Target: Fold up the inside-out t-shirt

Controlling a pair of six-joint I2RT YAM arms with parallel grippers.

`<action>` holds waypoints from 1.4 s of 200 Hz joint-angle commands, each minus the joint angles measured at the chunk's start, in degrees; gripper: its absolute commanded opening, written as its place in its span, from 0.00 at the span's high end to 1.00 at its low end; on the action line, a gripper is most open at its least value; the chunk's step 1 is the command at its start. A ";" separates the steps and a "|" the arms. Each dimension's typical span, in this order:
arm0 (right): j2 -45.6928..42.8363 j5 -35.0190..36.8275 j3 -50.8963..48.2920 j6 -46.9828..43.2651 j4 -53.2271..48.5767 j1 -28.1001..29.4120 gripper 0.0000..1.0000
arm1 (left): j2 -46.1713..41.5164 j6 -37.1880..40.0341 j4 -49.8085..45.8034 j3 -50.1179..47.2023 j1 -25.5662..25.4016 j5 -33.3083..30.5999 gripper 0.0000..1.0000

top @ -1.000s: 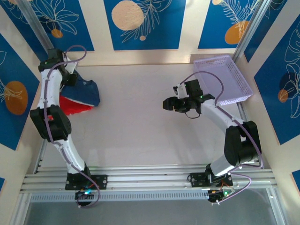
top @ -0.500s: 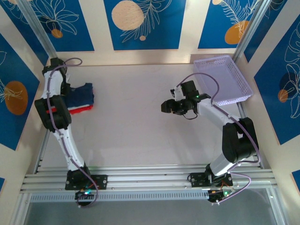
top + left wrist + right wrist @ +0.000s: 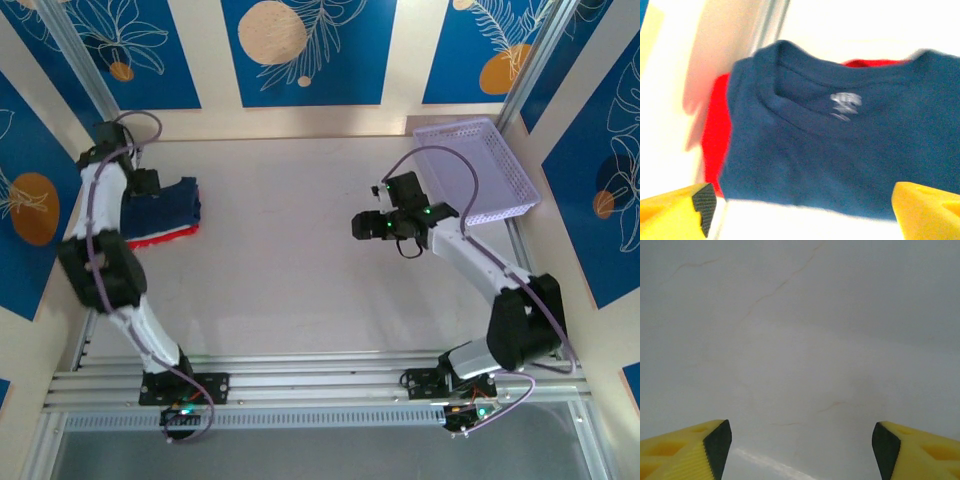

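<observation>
Far-left corner of the counter (image 3: 300,290): the inside-out t-shirt (image 3: 168,203) lies here as a compact navy rectangle. A second ago I saw it already bundled, skewed and partly lifted.
left tool (image 3: 150,184): jaws apart and holding nothing, just beside the shirt's left edge. A second ago it was clamped on the cloth.
left wrist view: my yellow fingertips (image 3: 670,217) sit wide at the bottom corners. The shirt's collar and printed neck label lie beyond them, and the picture is blurred.
red garment (image 3: 165,236): under the shirt, with a red strip showing along its near edge. I see less of it than a second ago.
right tool (image 3: 362,226): jaws apart over bare counter, right of centre, with nothing between them. It hangs about where it was, though its jaws stand wider and the arm's elbow has shifted nearer me.
purple basket (image 3: 480,170): far-right corner, unmoved.
</observation>
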 commanded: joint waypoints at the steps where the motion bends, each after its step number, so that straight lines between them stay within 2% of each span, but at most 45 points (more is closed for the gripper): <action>1: -5.83 16.99 -5.30 -2.81 4.44 1.13 0.07 | -15.89 -13.58 20.62 -19.45 -2.41 12.97 0.03; 10: -8.08 20.28 -7.76 -3.41 6.98 1.11 0.00 | -21.29 -15.74 27.54 -27.35 -3.64 13.19 0.01; 18: -9.64 23.05 -9.54 -3.62 8.71 0.68 0.01 | -25.48 -16.45 32.21 -33.63 -5.38 10.55 0.00; 44: -13.80 30.94 -15.33 -4.99 16.82 -2.44 0.01 | -35.31 -11.34 46.28 -50.87 -15.34 -5.20 0.00; 57: -13.97 29.96 -18.39 -6.92 22.53 -5.97 0.01 | -36.45 -8.21 51.46 -56.38 -18.76 -9.81 0.00; 82: -11.30 24.54 -27.30 -12.88 40.32 -11.27 0.01 | -32.88 -5.02 55.63 -61.24 -20.43 -11.86 0.00; 119: -3.24 18.20 -33.44 -14.41 55.99 -16.38 0.01 | -23.99 1.75 74.10 -68.31 -20.74 -7.46 0.00; 127: -2.36 16.08 -34.98 -13.84 59.83 -17.31 0.01 | -23.14 1.95 71.68 -66.76 -20.91 -6.53 0.00; 133: -1.84 14.38 -35.88 -13.40 62.45 -17.97 0.01 | -22.55 2.54 73.24 -66.74 -20.92 -5.99 0.00; 151: -1.56 11.50 -35.56 -12.98 62.44 -18.84 0.01 | -21.55 2.93 83.92 -70.16 -20.92 -3.99 0.00; 177: -1.60 6.63 -36.08 -12.46 63.65 -20.07 0.00 | -16.34 4.00 89.75 -70.36 -20.92 -2.71 0.01; 199: 1.81 2.63 -40.15 -10.80 75.70 -21.08 0.01 | -10.23 4.30 95.78 -70.23 -20.92 -2.26 0.00; 209: 5.43 2.41 -40.98 -10.89 80.38 -21.04 0.01 | -11.62 3.58 92.02 -69.73 -20.41 -1.50 0.00; 217: 7.73 3.34 -40.91 -11.31 83.09 -20.61 0.01 | -10.76 3.65 94.08 -69.87 -20.31 -1.54 0.00; 229: 6.75 2.93 -38.21 -10.85 75.65 -20.83 0.01 | -11.20 3.38 92.53 -69.55 -19.88 -0.65 0.00; 280: 6.95 1.90 -38.19 -9.79 76.15 -22.01 0.01 | -11.22 3.39 92.58 -69.57 -19.86 -0.54 0.00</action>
